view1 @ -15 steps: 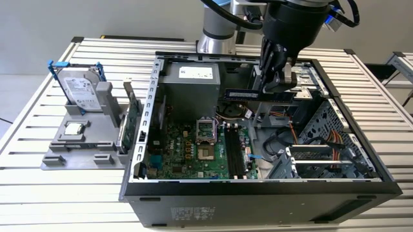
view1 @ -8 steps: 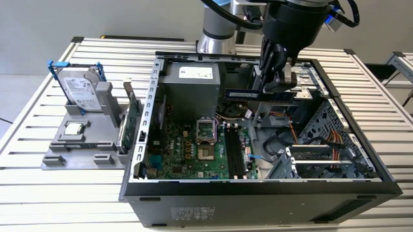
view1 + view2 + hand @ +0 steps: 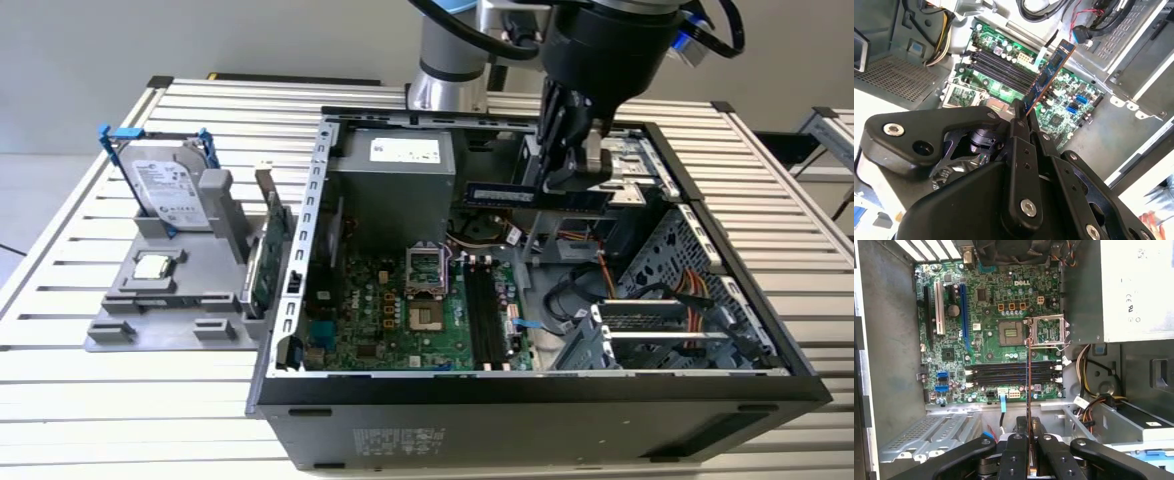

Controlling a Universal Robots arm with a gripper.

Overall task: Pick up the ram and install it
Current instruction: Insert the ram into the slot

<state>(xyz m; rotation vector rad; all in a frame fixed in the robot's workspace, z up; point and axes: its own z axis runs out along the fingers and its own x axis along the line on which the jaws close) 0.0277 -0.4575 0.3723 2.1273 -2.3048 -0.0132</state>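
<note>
Hanging over the open case, the gripper has its fingers closed tight on the ram, gripping it near its middle. In the exterior view the ram lies level in mid-air, above the motherboard and apart from it. In the first wrist view it appears edge-on, crosswise to the black slots below.

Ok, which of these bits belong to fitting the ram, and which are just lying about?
In the job: the ram, shut in the gripper over the open case; the memory slots inside it.
Lying about: the hard drive, processor chip and expansion card, on the grey holder at the exterior view's left.
</note>
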